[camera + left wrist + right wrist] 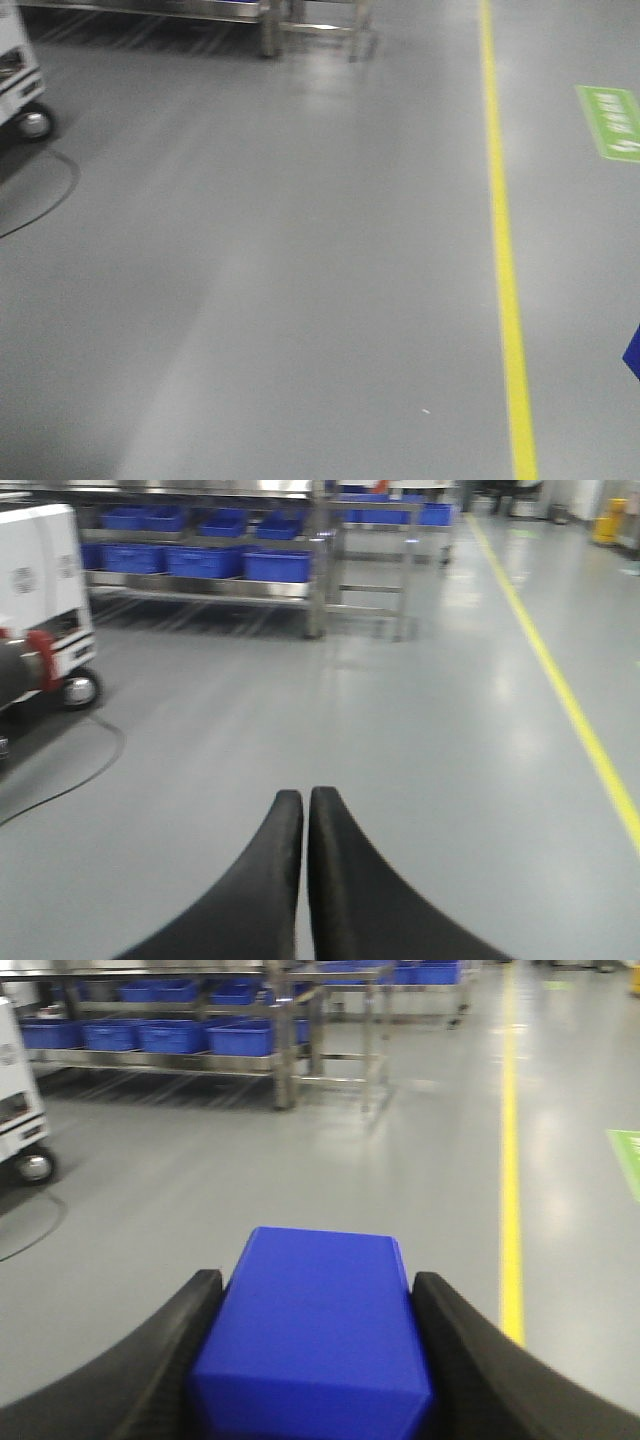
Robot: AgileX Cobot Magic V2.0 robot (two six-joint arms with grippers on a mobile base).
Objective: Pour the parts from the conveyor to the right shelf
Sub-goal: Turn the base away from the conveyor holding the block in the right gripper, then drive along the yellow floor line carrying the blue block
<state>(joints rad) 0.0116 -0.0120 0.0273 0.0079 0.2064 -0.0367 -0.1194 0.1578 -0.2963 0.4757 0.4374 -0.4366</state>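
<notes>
My right gripper [315, 1282] is clamped on the blue block [312, 1340], one finger pressed to each side. My left gripper [305, 798] is closed with its tips touching and nothing between them. Both hang over the grey floor [300, 260], with the yellow line [505, 270] to the right. The shelf [282, 1060] with its blue crates [240, 1038] stands well ahead. A white cart [45, 590] sits at the left.

A factory or warehouse hall. The glossy grey floor [300, 300] bears a yellow line [505, 250]; a steel rack [315, 590] holds blue crates [275, 565].
</notes>
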